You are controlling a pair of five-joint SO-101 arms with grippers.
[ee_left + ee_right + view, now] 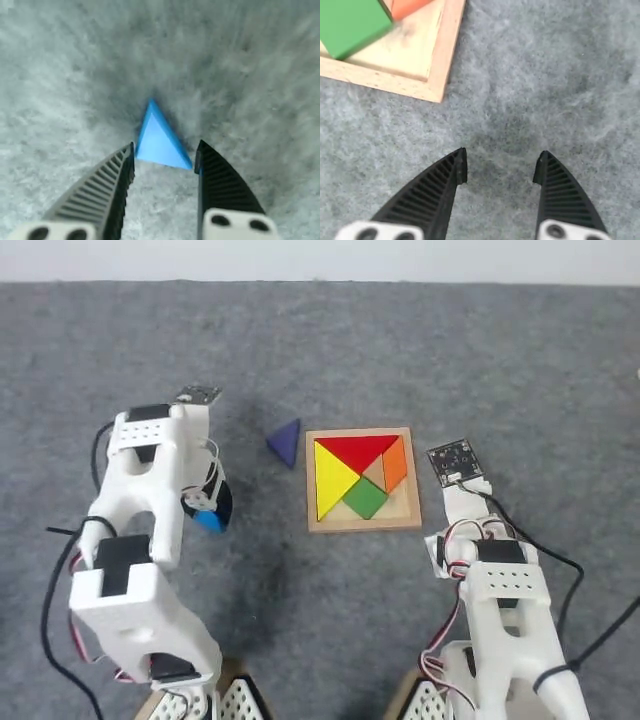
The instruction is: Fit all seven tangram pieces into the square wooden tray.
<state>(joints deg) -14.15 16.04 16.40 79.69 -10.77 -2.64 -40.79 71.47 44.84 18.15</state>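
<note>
The square wooden tray point(362, 525) lies mid-table and holds a red triangle point(355, 449), a yellow triangle point(330, 482), an orange piece point(396, 463) and a green square point(365, 498). A dark purple triangle point(285, 441) lies on the cloth just left of the tray. A light blue triangle point(159, 140) rests on the cloth with my left gripper point(165, 154) open, its tips at the triangle's two near corners; it shows under that arm as a blue piece point(208, 520). My right gripper point(502, 166) hangs open over bare cloth near the tray's corner point(437, 85), nothing between its fingers.
Grey felt cloth point(450, 360) covers the whole table. The left arm's white body point(150, 490) stands left of the tray, the right arm point(495, 580) at its lower right. Arm bases sit at the front edge.
</note>
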